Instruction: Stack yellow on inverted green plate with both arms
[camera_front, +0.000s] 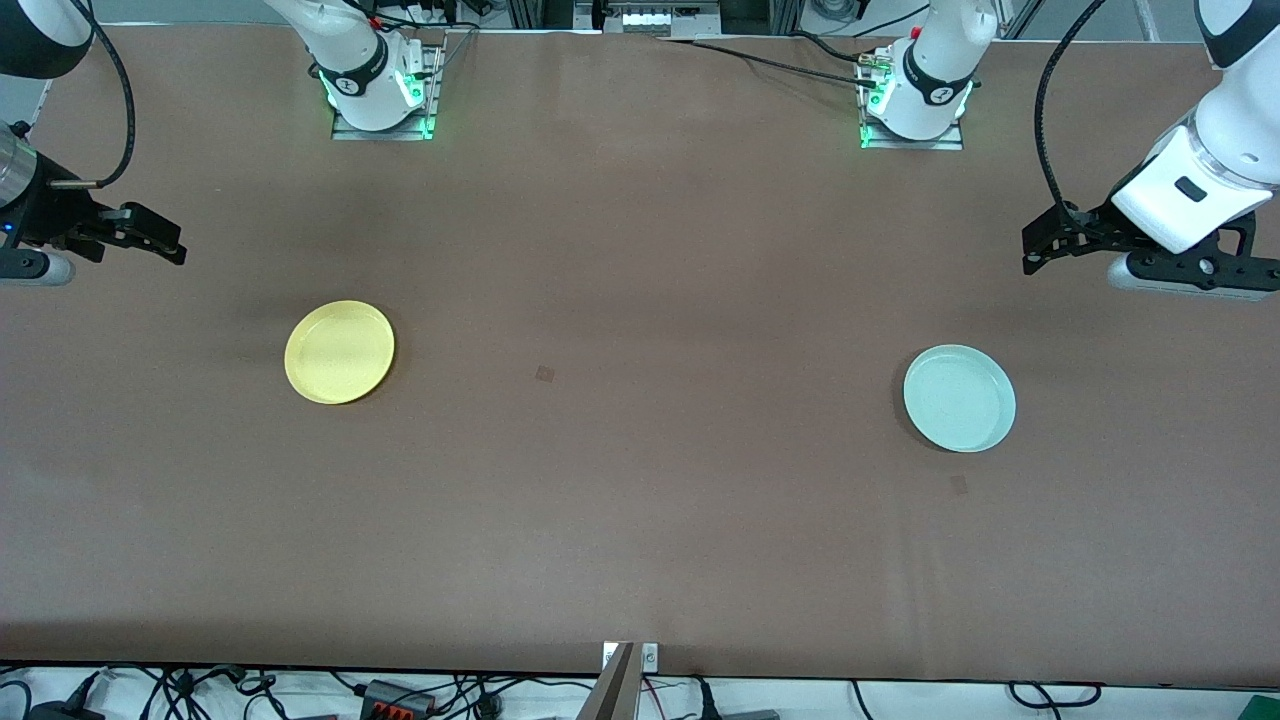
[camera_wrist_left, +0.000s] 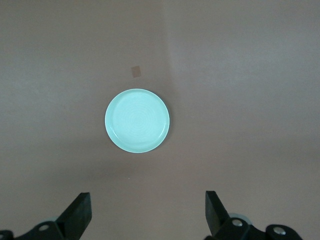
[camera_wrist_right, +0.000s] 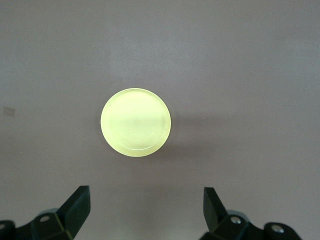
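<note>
The yellow plate (camera_front: 340, 352) (camera_wrist_right: 135, 122) lies flat on the brown table toward the right arm's end. The pale green plate (camera_front: 960, 398) (camera_wrist_left: 137, 120) lies flat toward the left arm's end, a little nearer the front camera, with faint rings on its upward face. My right gripper (camera_front: 170, 245) (camera_wrist_right: 146, 207) hangs open and empty above the table's end, apart from the yellow plate. My left gripper (camera_front: 1040, 252) (camera_wrist_left: 148, 210) hangs open and empty above the table near the green plate, touching nothing.
The two plates are far apart, with bare brown table between them. Small dark marks (camera_front: 545, 373) (camera_front: 958, 484) sit on the surface. The arm bases (camera_front: 380, 95) (camera_front: 915, 105) stand along the table's edge farthest from the front camera. Cables lie past the near edge.
</note>
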